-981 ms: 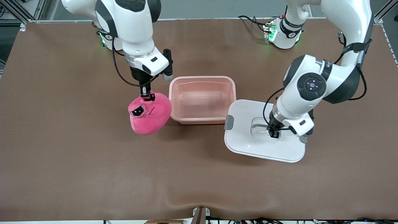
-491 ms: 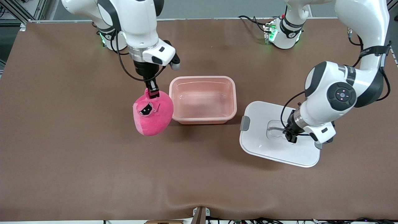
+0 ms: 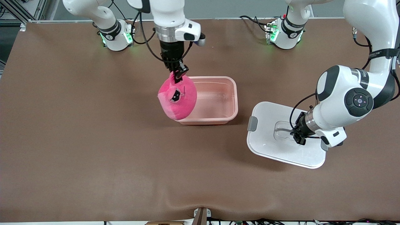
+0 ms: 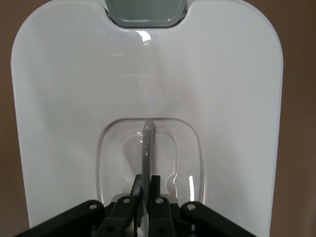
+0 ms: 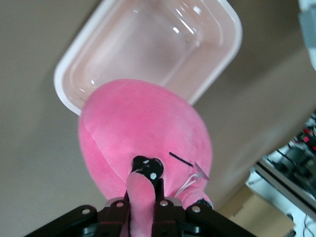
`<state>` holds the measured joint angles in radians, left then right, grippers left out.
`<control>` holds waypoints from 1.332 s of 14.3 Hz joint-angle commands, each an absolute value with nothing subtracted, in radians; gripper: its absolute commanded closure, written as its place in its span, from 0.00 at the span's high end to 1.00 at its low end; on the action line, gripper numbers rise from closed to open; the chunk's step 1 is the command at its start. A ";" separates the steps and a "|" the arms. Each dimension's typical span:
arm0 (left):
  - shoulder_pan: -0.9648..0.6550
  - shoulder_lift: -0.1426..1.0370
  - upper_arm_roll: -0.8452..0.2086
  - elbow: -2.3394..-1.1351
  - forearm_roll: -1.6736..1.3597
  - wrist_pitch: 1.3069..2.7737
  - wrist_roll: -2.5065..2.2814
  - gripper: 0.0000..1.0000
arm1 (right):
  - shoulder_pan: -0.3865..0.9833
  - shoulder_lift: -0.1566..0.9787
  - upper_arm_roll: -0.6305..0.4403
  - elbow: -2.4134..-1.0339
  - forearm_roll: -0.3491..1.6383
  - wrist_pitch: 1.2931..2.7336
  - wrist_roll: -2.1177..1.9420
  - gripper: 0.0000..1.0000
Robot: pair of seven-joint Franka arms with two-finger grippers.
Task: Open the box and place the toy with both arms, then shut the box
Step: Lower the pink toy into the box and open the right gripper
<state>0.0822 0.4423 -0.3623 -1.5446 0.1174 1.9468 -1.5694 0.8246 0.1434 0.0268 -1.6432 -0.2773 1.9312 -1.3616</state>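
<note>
- The right gripper (image 3: 178, 74) has its jaws pinched tight on a small nub at the top of the toy (image 3: 177, 99), so the plush hangs straight down from them, clear of the counter (image 3: 78, 140)
- The toy hangs with its long axis roughly vertical over the box (image 3: 207, 100), at the end of the box toward the right arm; in the front view it covers that end's rim, and the right wrist view shows the open tub below it, so it is not yet centred
- The box's long axis runs along the counter from one arm's end to the other; judged from this, the toy must still travel toward the box's middle before it goes down
- The left gripper (image 3: 299, 136) has its jaws closed on the clear handle (image 4: 146, 148) of the lid (image 3: 268, 150); the lid is beside the box toward the left arm's end, apart from it, one grey clip (image 3: 252, 123) facing the box
- The left arm is the one placed for closing; the lid must come back across the gap once the toy is in
- No brand, label or readable writing shows on the box, the lid or the toy
</note>
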 commanded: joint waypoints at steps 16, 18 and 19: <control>0.095 0.443 -0.373 -1.549 0.098 1.947 -1.519 0.00 | 0.914 0.261 0.017 -1.605 -0.296 1.787 -1.373 0.99; 0.104 0.442 -0.373 -1.549 0.098 1.947 -1.516 0.00 | 0.920 0.261 0.018 -1.530 -0.293 1.714 -1.323 1.00; 0.106 0.442 -0.373 -1.551 0.098 1.947 -1.513 0.00 | 0.919 0.261 0.018 -1.494 -0.285 1.677 -1.295 1.00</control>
